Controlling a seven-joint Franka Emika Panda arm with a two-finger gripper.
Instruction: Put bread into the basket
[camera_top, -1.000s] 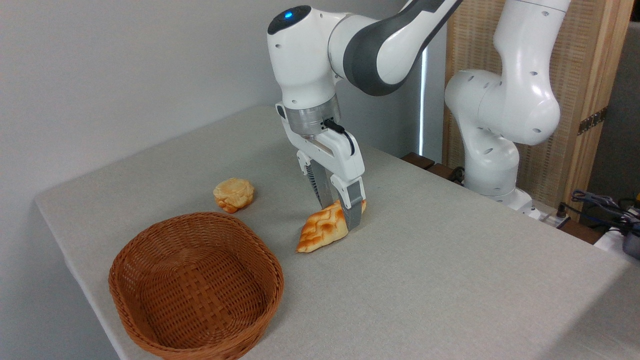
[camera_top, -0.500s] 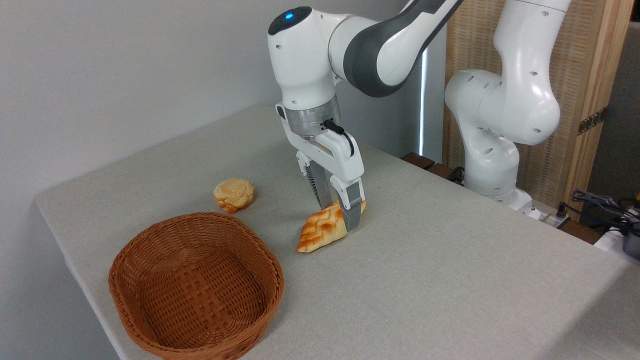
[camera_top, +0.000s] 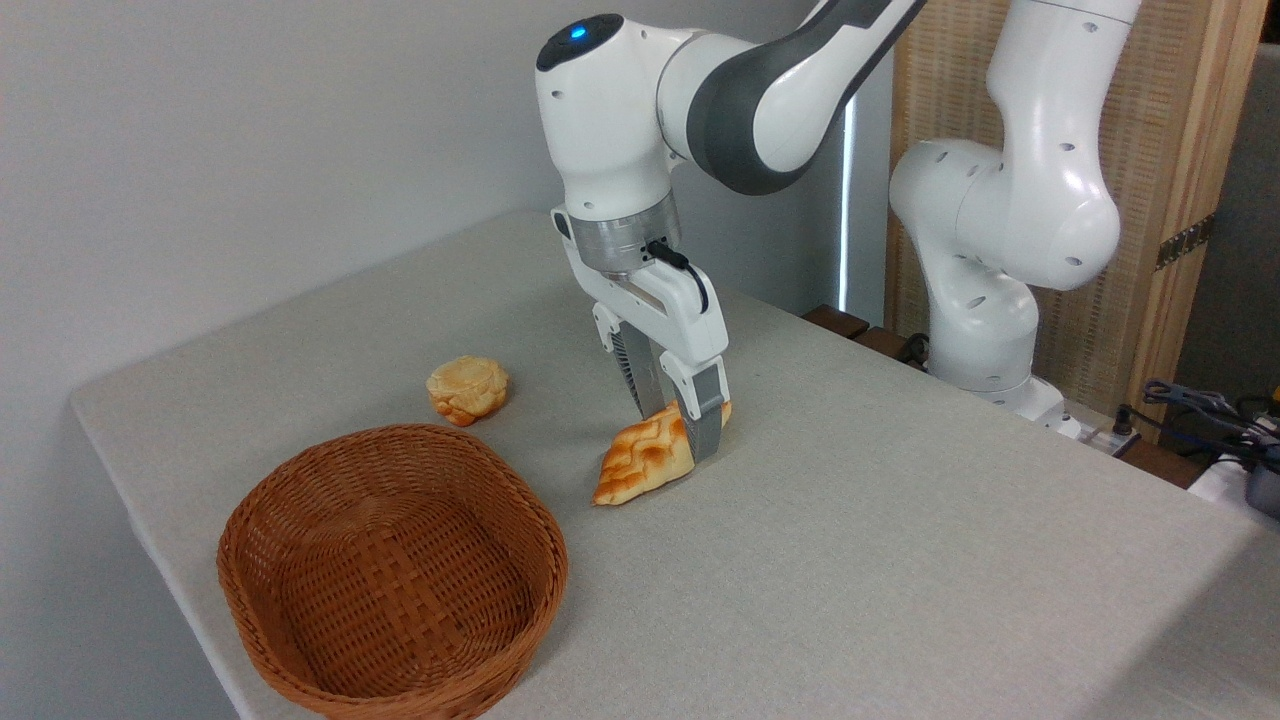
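Golden braided bread (camera_top: 645, 458) at frame centre is between the gripper (camera_top: 678, 425) fingers (camera_top: 704, 424), open around its right end.

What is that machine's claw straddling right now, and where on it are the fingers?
The tool is open around the golden-orange braided bread loaf, straddling it near its far, right end. The pointed left tip sticks out free toward the brown woven basket.

no readable text, labels, numbers
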